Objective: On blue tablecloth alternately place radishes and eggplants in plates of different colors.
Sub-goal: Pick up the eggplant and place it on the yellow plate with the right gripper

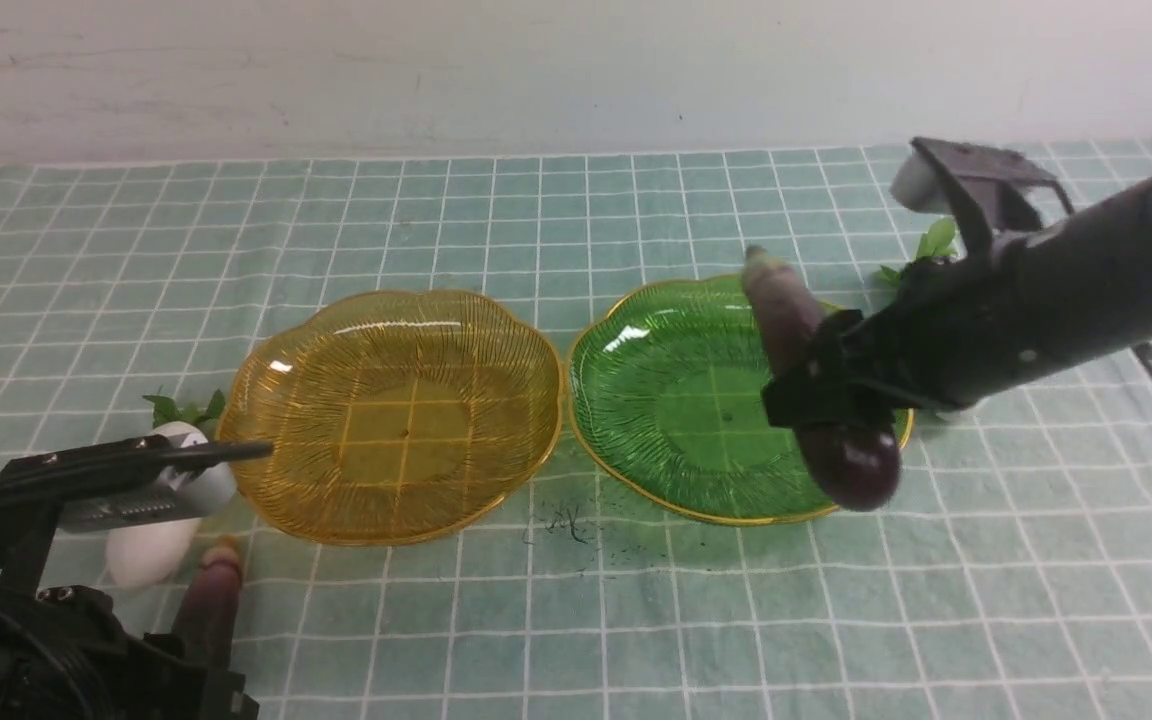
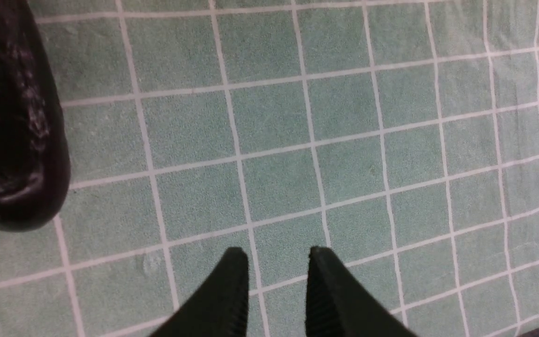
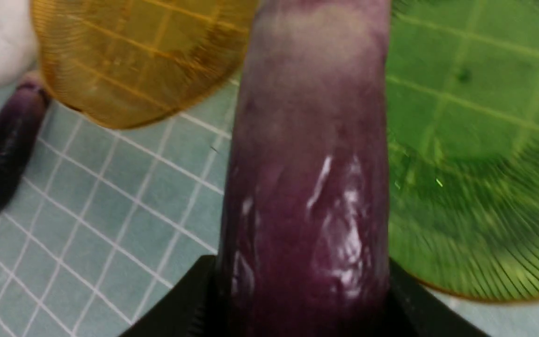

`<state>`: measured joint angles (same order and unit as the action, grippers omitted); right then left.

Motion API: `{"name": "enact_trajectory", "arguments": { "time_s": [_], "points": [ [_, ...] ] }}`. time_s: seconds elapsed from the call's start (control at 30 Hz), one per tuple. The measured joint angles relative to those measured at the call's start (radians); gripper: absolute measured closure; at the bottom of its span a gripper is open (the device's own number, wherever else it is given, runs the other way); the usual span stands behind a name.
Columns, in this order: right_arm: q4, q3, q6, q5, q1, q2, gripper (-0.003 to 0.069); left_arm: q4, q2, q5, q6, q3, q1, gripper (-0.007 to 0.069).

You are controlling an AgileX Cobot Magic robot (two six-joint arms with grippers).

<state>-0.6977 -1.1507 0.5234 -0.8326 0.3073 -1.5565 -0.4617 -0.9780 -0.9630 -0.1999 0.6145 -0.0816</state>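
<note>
On the blue tablecloth [image 1: 576, 620] an amber plate [image 1: 391, 415] and a green plate [image 1: 681, 400] lie side by side, both empty. My right gripper [image 1: 821, 390] is shut on a purple eggplant [image 1: 796, 330], tilted in the air over the green plate's right rim. In the right wrist view the eggplant [image 3: 307, 178] fills the jaws of the right gripper [image 3: 304, 276]. My left gripper [image 1: 201, 472] is open at the near left, empty over the cloth [image 2: 276, 255]. Beside it lie a white radish [image 1: 161, 530] and a second eggplant [image 1: 211, 600]. Another radish [image 1: 921, 185] lies behind the right arm.
Small dark specks [image 1: 566, 525] mark the cloth in front of the gap between the plates. A pale wall [image 1: 536, 70] closes off the far edge of the cloth. The second eggplant [image 2: 12, 131] lies close beside my left fingers [image 2: 232, 290].
</note>
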Motion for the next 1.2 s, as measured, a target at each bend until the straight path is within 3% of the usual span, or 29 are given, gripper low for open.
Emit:
{"name": "enact_trajectory", "arguments": {
  "time_s": [0.17,0.4,0.77,1.2],
  "points": [
    [-0.014,-0.142,0.020,0.043,0.144,-0.094,0.0307,0.000,0.000,0.000,0.000,0.000,0.000,0.0460],
    [-0.015,-0.398,0.020,0.005,0.219,-0.309,0.0307,0.000,0.000,0.000,0.000,0.000,0.000,0.0460],
    [-0.015,-0.715,-0.014,-0.059,0.238,-0.594,0.0307,0.000,0.000,0.000,0.000,0.000,0.000,0.0460],
    [-0.015,-0.755,-0.044,0.017,0.238,-0.695,0.0307,0.000,0.000,0.000,0.000,0.000,0.000,0.0460]
  ]
}}
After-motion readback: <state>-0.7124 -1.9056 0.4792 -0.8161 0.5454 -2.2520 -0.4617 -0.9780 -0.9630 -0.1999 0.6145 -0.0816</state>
